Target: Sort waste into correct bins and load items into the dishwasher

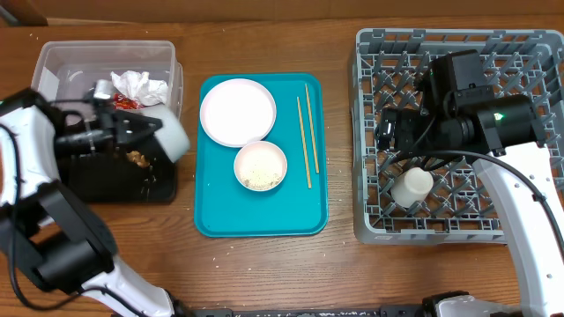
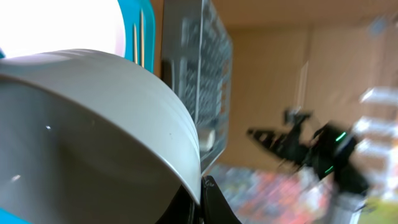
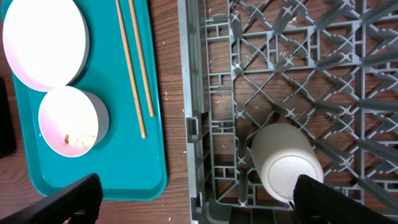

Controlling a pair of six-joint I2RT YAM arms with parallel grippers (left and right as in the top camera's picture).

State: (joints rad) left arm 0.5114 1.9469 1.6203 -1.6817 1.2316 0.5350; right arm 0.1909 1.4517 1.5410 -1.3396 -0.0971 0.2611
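Clearly, the left gripper is clamped on the rim of the greyish bowl, which is tipped sideways above the black tray. The right gripper hangs wide open and empty over the dish rack, near the white cup resting inside. Any print on the red wrapper is too small to read.

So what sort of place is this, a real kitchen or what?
Probably a tabletop dish-clearing test station rather than a kitchen: a wooden table holds a grey dish rack, a teal tray with a crumb-filled bowl and a clear tub of rubbish, and a robot's left gripper holds a greyish bowl.
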